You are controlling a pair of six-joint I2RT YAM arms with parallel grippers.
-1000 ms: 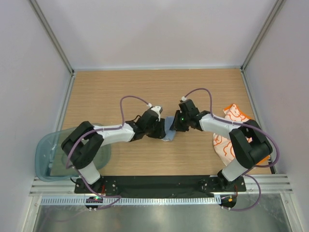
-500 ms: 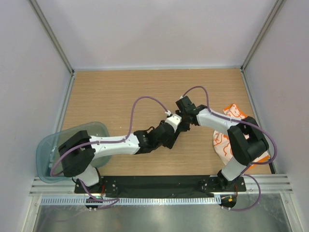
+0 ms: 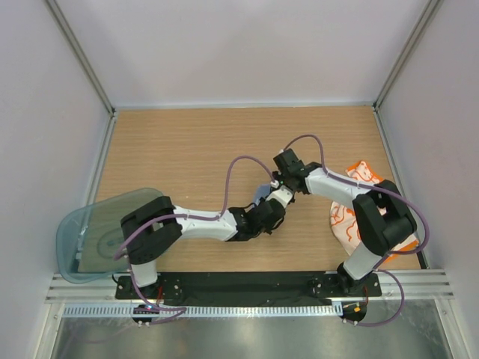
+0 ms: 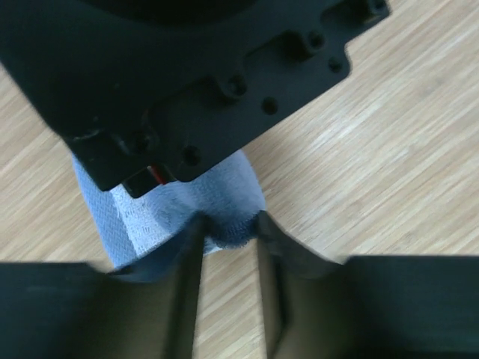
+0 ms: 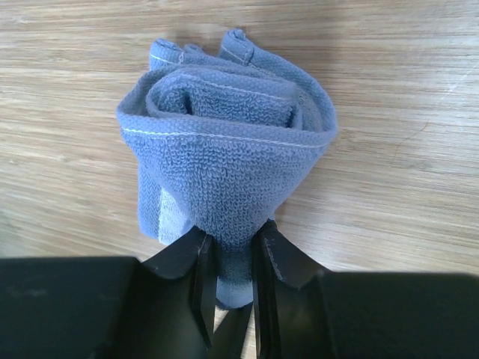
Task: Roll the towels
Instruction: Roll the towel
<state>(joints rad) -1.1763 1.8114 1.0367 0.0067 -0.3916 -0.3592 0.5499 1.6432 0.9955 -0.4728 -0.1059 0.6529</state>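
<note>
The pale blue towel (image 5: 224, 142) is rolled into a loose bundle in the middle of the table. My right gripper (image 5: 230, 243) is shut on one end, which narrows between its fingers. The left wrist view has the other end (image 4: 217, 191) between the fingertips of my left gripper (image 4: 228, 224), touching both, with the right gripper's black body just beyond. From above, only a sliver of blue towel (image 3: 259, 195) shows beside the left gripper (image 3: 271, 200) and right gripper (image 3: 278, 185). An orange and white patterned towel lies at the right, partly under the right arm.
A translucent blue-green tray (image 3: 90, 239) sits at the near left, beside the left arm's base. The left arm stretches across the near middle of the wooden table (image 3: 179, 142). White walls and metal posts enclose the table on three sides.
The left arm swung from the towel's left side round to its near side. Its jaws narrowed onto the towel's end. The right gripper kept its hold and shifted slightly.
</note>
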